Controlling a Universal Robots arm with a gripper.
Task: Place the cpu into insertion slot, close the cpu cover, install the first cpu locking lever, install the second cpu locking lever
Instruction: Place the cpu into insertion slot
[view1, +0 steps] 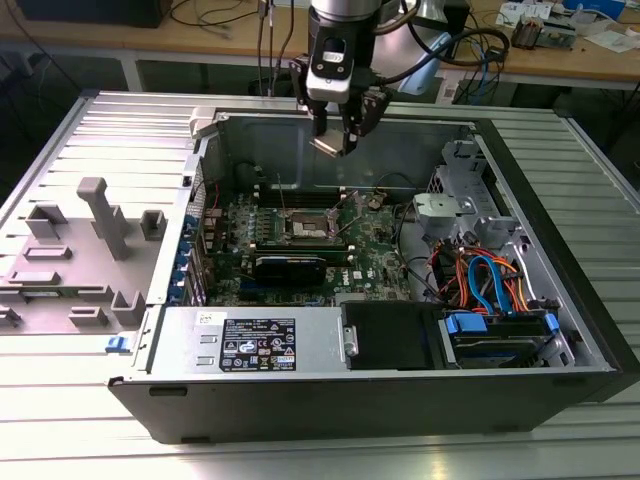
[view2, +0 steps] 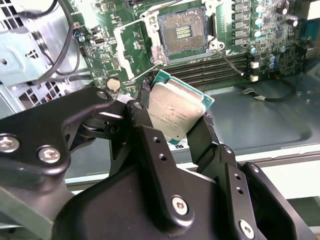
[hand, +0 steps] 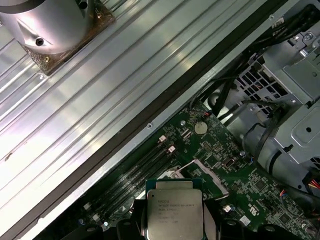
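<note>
Second wrist view, fingers (view2: 150, 145) clamping cpu (view2: 177, 111); slot (view2: 182, 32) uncovered

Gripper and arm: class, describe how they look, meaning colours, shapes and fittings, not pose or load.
The gripper is matte black, with two jointed linkage fingers of flat bars, drilled with small holes and fastened by silver screws. In the exterior view the arm is a silver-grey cylinder ending in a black wrist block, with black cables looping beside it.

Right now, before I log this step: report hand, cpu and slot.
Hand shut on cpu, above the open computer case. Insertion slot empty, uncovered. Nothing seen between them.
</note>
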